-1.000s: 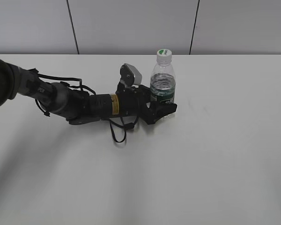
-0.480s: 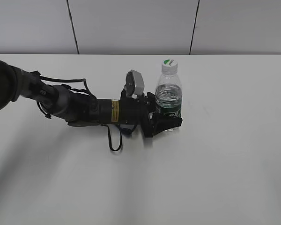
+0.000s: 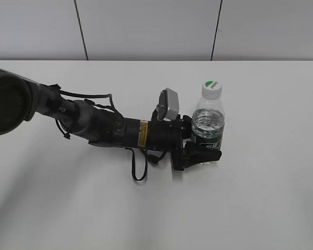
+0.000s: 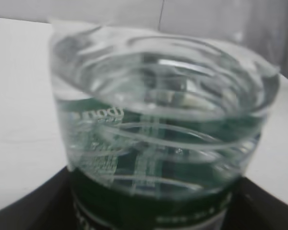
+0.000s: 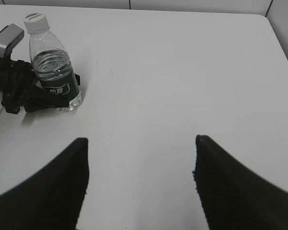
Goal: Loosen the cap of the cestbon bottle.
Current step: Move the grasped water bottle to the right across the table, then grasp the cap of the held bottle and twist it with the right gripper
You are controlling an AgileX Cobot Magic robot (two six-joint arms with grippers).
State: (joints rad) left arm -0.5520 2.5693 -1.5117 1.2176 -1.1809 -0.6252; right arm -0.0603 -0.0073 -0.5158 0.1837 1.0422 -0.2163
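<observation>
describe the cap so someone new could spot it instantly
On the white table, find the black left gripper clamped round the cestbon bottle. The cap sits atop its narrow neck: small, round, white, with a green patch, unlike the clear ribbed body and dark green label below.

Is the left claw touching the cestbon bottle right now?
Touching. The exterior view shows the left claw closed around the cestbon bottle at its green label; the right wrist view shows the same grip.

Cestbon bottle (image 3: 208, 127) upright on the table (image 3: 261, 198), right of centre; cap (image 3: 212, 88) on top. Left gripper (image 3: 201, 154) reaches in from the left, jaws either side of the bottle's base.
</observation>
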